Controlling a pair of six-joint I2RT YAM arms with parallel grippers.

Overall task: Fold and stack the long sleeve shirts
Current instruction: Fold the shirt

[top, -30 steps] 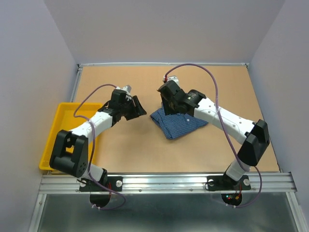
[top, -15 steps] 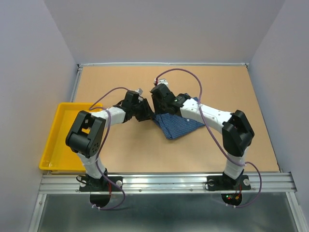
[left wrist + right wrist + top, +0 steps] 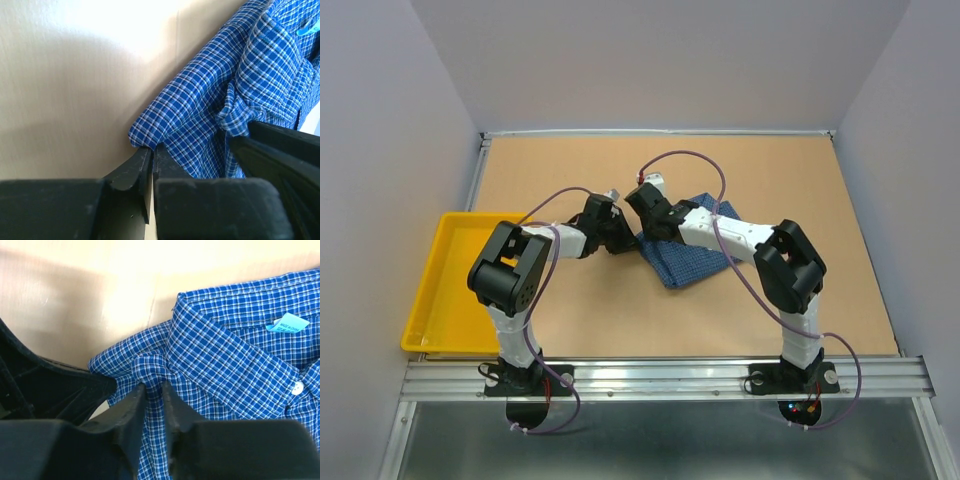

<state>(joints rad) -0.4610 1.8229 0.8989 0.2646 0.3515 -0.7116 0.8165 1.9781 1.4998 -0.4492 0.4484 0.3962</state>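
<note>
One long sleeve shirt (image 3: 692, 256), blue checked and folded, lies at the table's middle. Its collar, white button and light blue label (image 3: 287, 323) show in the right wrist view. My right gripper (image 3: 154, 388) is shut on a raised pinch of the shirt (image 3: 225, 365) just left of the collar. My left gripper (image 3: 151, 149) is shut with its tips on the corner of the shirt's (image 3: 210, 115) left folded edge. In the top view the left gripper (image 3: 623, 240) and right gripper (image 3: 650, 226) meet close together at that left edge.
A yellow tray (image 3: 438, 290) sits at the table's left edge, beside the left arm. Bare brown tabletop (image 3: 620, 310) lies in front of and behind the shirt. Grey walls enclose the table on three sides.
Both arms have swung inward to the shirt's left edge. Both grippers have gone from open to shut, the right one on a pinch of fabric.
</note>
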